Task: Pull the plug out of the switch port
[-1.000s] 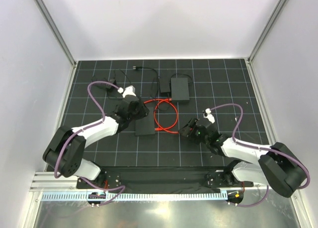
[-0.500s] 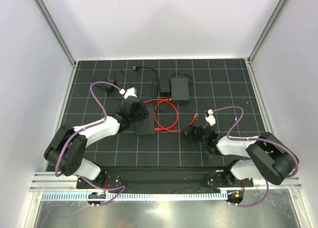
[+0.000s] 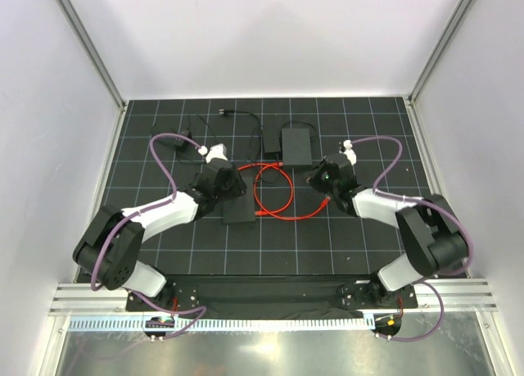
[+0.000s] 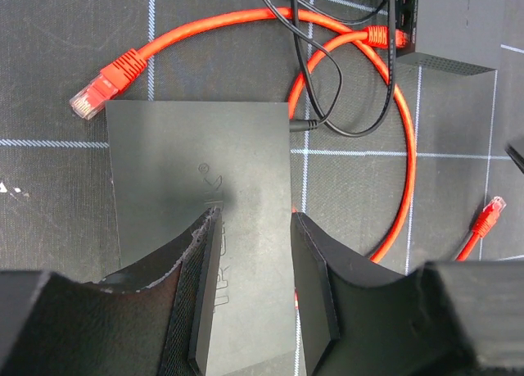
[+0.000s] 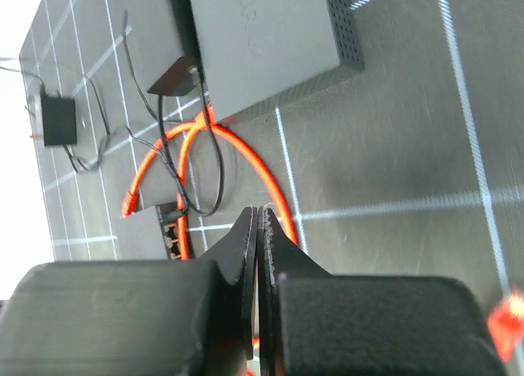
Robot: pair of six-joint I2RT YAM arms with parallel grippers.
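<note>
the left gripper stands over the flat dark grey switch box with its jaws part-way apart. one finger lies on the lid and the other sits by the box's right edge, so it looks to be steadying the box rather than clamping it. the right gripper has its jaws pressed tight together, with nothing showing between the tips.

the orange network cable loops across the middle of the top view. a loose orange plug lies on the black gridded mat at the right edge of the left wrist frame, near the right gripper but not in it. a clear-tipped orange plug lies just beside the box's upper left corner, also out of any port.

by my reading the pull on this box is not done. the next move calls for keeping the left jaws on and reaching the right gripper in toward the orange cable near the box's ports.

the box's ports, tiny at lower left of the right wrist frame, look empty, but i cannot be sure. a ribbed orange boot meets the second black box at upper right. whether it is seated there is unclear.
</note>
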